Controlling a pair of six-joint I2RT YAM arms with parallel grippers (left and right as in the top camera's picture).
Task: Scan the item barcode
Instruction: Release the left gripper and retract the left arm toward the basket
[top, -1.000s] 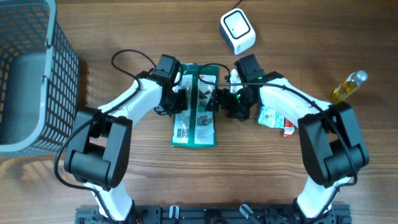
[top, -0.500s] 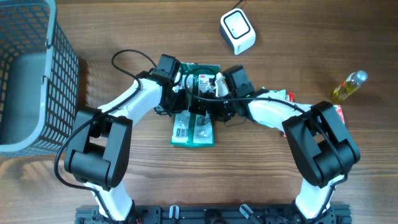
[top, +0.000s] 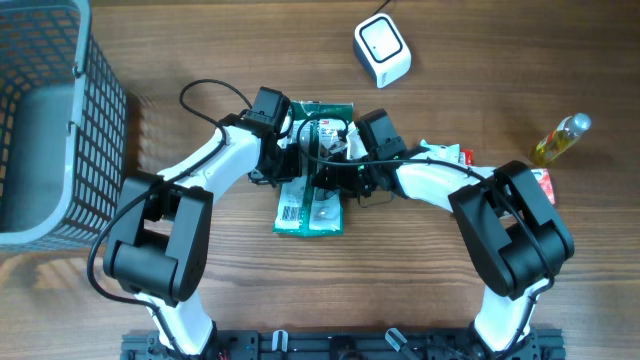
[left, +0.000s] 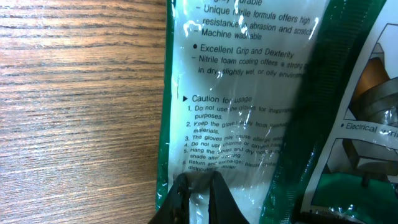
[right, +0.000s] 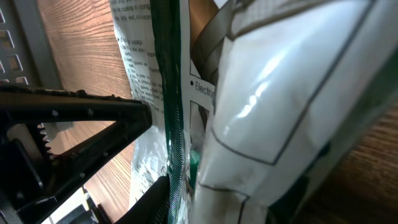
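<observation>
A green and clear glove package (top: 312, 195) lies on the table between both arms, with a white barcode label (top: 291, 213) at its near left corner. My left gripper (top: 293, 150) is shut on the package's left edge; in the left wrist view its tips (left: 198, 182) pinch the clear film of the package (left: 249, 81). My right gripper (top: 336, 170) reaches in from the right. In the right wrist view the package (right: 267, 93) fills the jaws, one black finger (right: 158, 198) presses its green seam, and the other finger is hidden behind it. The white scanner (top: 382, 50) stands at the back.
A grey wire basket (top: 45, 120) stands at the far left. A yellow oil bottle (top: 560, 138) lies at the right. Small packets (top: 445, 155) lie beside and under the right arm. The left gripper's body (right: 68, 124) shows close by in the right wrist view.
My right gripper moved left onto the glove package and closed its jaws round it. The package's near end shifted slightly left. The left gripper stayed shut on the package's edge.
</observation>
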